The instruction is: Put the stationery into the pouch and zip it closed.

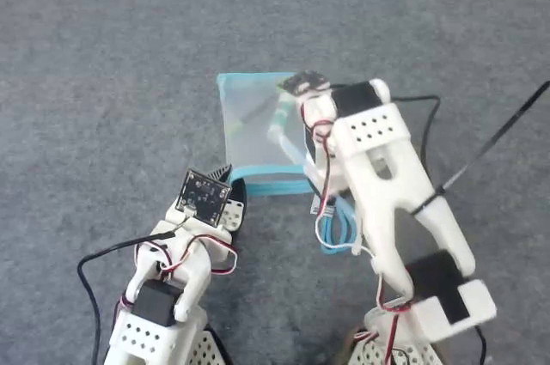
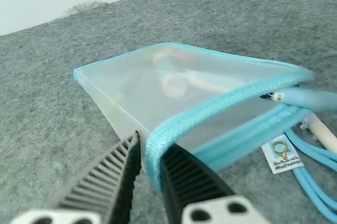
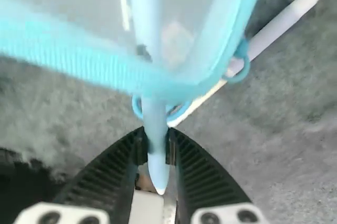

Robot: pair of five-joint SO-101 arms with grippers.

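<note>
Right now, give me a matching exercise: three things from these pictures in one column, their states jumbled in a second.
1. left gripper
2. right gripper
3. white pen

A. lying on the grey mat beside the pouch
B. shut on the blue pen
C. shut on the pouch's zip edge

Pairs: 1-C, 2-B, 3-A
</note>
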